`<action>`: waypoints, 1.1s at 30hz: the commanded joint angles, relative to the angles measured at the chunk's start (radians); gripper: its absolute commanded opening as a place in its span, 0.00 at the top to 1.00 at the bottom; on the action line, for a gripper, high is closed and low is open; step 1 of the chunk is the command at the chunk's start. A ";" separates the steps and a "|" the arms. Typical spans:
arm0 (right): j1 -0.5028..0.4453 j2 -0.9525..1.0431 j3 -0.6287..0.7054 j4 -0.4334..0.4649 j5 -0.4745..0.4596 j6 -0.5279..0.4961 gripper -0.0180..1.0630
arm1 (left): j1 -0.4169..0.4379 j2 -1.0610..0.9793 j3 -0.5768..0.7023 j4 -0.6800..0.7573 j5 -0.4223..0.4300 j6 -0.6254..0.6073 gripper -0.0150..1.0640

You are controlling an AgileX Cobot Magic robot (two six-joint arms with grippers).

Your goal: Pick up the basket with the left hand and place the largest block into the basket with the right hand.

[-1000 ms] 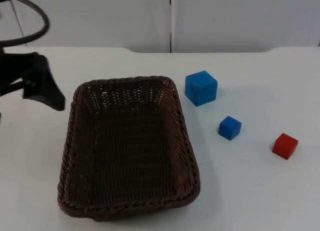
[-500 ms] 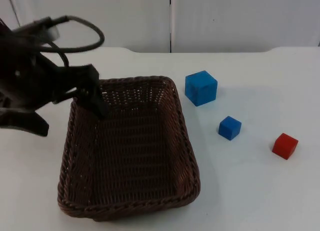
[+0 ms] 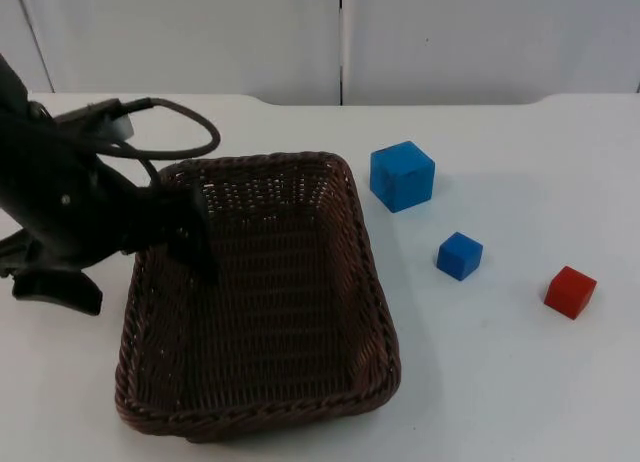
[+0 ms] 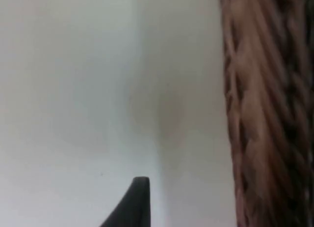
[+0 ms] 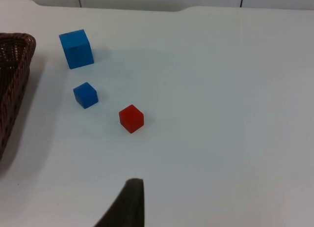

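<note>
Left claw (image 3: 140,247) straddles the wicker basket's (image 3: 300,312) left rim, fingers spread wide; no writing is legible anywhere.

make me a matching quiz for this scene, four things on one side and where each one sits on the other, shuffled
Things:
1. large blue block
2. small blue block
3. red block
4. left gripper

Places:
A. farthest from the basket
B. at the basket's left rim
C. beside the basket's far right corner
D. between the other two blocks

Pairs: 1-C, 2-D, 3-A, 4-B
</note>
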 commanded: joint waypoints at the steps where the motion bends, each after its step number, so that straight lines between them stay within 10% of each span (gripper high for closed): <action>1: -0.005 -0.003 0.001 0.007 -0.004 -0.007 0.01 | -0.004 0.011 -0.005 -0.019 -0.017 -0.007 0.01; 15: -0.005 -0.003 0.001 0.007 -0.004 -0.007 0.01 | -0.004 0.054 -0.005 -0.018 -0.034 -0.004 0.13; 33: -0.005 -0.003 0.001 0.007 -0.004 -0.007 0.01 | -0.004 0.064 -0.005 -0.075 -0.039 -0.010 0.99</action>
